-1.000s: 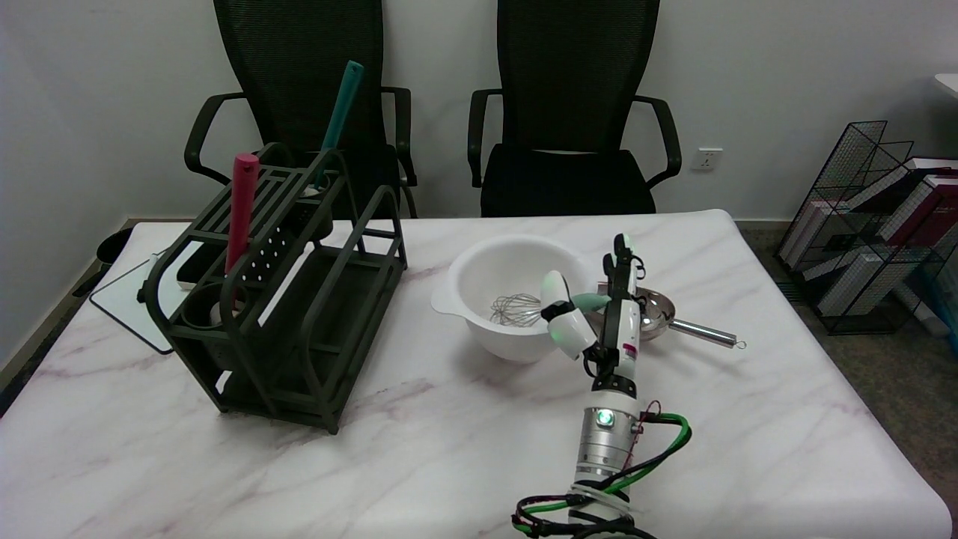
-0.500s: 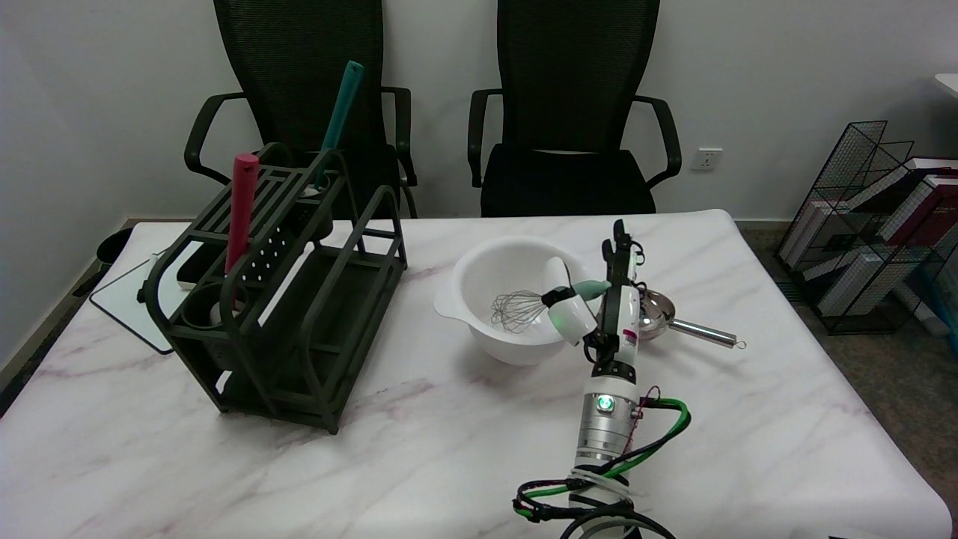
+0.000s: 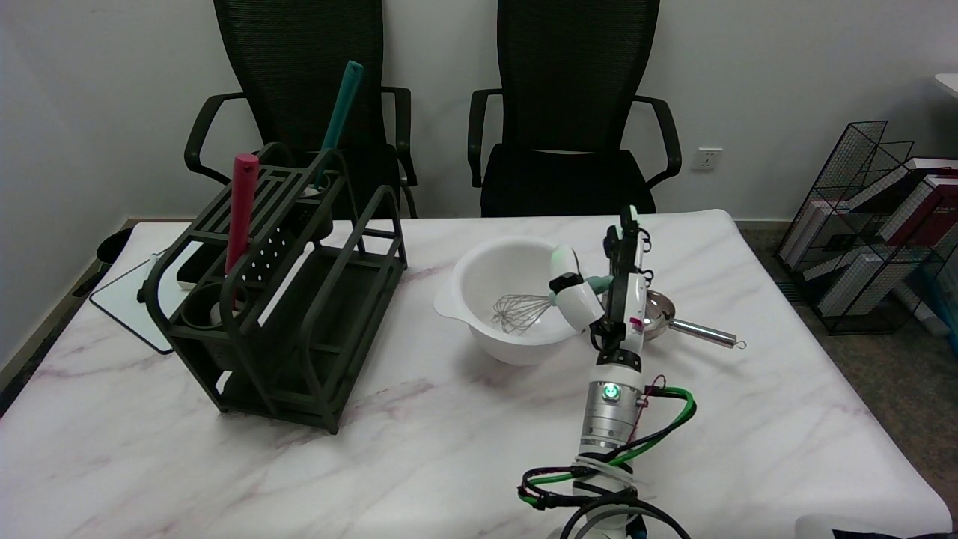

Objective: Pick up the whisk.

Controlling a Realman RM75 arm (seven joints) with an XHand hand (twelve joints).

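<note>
Head view: right hand (image 3: 599, 288) open at whisk (image 3: 528, 310) handle over bowl (image 3: 486, 281).

No text, brand, number or sign is readable anywhere in the head view. A small red-and-white sticker sits on the right hand (image 3: 608, 288) near the wrist, but its print is too small to make out. The books (image 3: 891, 224) in the wire rack on the floor show their spines, yet the lettering on them is blurred beyond reading.
</note>
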